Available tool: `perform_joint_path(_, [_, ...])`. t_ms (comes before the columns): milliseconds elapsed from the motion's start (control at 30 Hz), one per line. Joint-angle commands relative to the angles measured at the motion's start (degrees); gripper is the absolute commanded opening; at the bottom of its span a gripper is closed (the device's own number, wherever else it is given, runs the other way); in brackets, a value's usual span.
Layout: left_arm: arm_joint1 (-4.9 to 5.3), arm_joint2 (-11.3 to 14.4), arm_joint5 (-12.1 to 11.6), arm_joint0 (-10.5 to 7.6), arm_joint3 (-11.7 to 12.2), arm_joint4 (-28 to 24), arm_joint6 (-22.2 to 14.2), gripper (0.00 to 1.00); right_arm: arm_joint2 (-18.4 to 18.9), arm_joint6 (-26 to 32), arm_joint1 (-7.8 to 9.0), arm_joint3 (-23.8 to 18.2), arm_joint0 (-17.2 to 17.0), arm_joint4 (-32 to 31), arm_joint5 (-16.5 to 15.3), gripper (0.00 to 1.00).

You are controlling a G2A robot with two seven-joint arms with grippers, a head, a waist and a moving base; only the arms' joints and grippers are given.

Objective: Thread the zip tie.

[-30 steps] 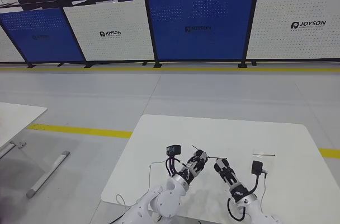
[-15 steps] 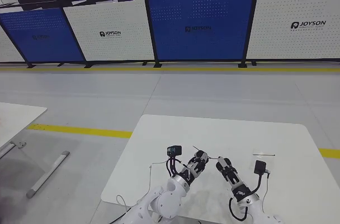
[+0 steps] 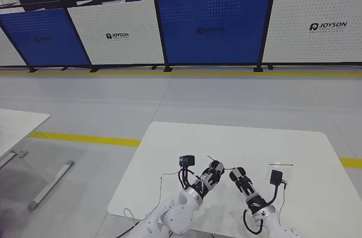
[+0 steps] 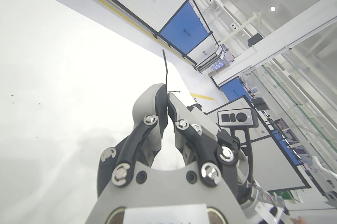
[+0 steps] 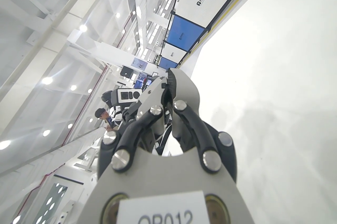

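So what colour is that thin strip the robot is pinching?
Black zip tie, clearest in the left wrist view.

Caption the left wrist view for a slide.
Left gripper with fingers shut on a zip tie that pokes past them, over the white table.

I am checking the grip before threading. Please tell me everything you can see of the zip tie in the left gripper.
The zip tie is a thin black strip, plastic by its look, slightly bent. The left gripper is shut on it; one end sticks out past the fingertips, above the white table. Which end this is, I cannot tell.
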Motion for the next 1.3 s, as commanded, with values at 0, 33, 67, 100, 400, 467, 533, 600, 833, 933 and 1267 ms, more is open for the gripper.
perform_joint_path(0, [0.02, -0.03, -0.1, 0.08, -0.11, 0.11, -0.15, 0.0, -0.01, 0.01, 0.0, -0.12, -0.03, 0.09, 0.02, 0.0])
perform_joint_path(33, [0.03, 0.0, -0.18, 0.11, -0.13, 0.15, -0.31, 0.0, 0.0, 0.05, 0.0, -0.19, -0.05, 0.12, 0.02, 0.0])
perform_joint_path(67, [0.03, 0.03, -0.27, 0.15, -0.14, 0.1, -0.56, 0.0, 0.02, 0.11, 0.01, -0.24, -0.09, 0.17, 0.0, 0.0])
perform_joint_path(100, [0.04, 0.04, -0.39, 0.18, -0.18, -0.04, -0.84, 0.0, 0.05, 0.19, 0.01, -0.29, -0.11, 0.26, -0.02, 0.0])
perform_joint_path(400, [0.1, -0.19, 0.56, 0.44, -0.47, 0.77, -1.02, 0.0, 0.28, 0.37, 0.06, -0.48, -0.27, 0.52, 0.11, 0.0])
perform_joint_path(467, [0.09, -0.12, 1.09, 0.39, -0.5, 1.06, -1.14, 0.18, 0.28, 0.31, 0.07, -0.52, -0.33, 0.2, 0.27, 0.0])
perform_joint_path(533, [0.07, -0.18, 1.28, 0.43, -0.45, 1.15, -0.8, 0.21, 0.26, 0.18, 0.07, -0.57, -0.39, 0.06, 0.47, 0.0])
perform_joint_path(600, [0.06, -0.3, 1.55, 0.44, -0.39, 1.53, -0.23, 0.21, 0.26, 0.12, 0.07, -0.46, -0.42, 0.02, 0.76, 0.0])
perform_joint_path(833, [0.28, -1.92, 1.44, 1.02, -1.34, 1.97, 0.72, 0.12, 0.38, 0.19, 0.1, -0.05, -0.34, -0.44, 1.95, 0.0])
perform_joint_path(933, [0.38, -2.17, 1.17, 1.46, -1.79, 2.25, 0.45, 0.09, 0.43, 0.17, 0.11, -0.03, -0.36, -0.48, 2.08, 0.0])
perform_joint_path(1267, [0.3, -2.12, 0.85, 1.24, -1.4, 1.77, -0.15, 0.17, 0.28, 0.14, 0.13, -0.05, -0.42, -1.3, 1.75, 0.0])
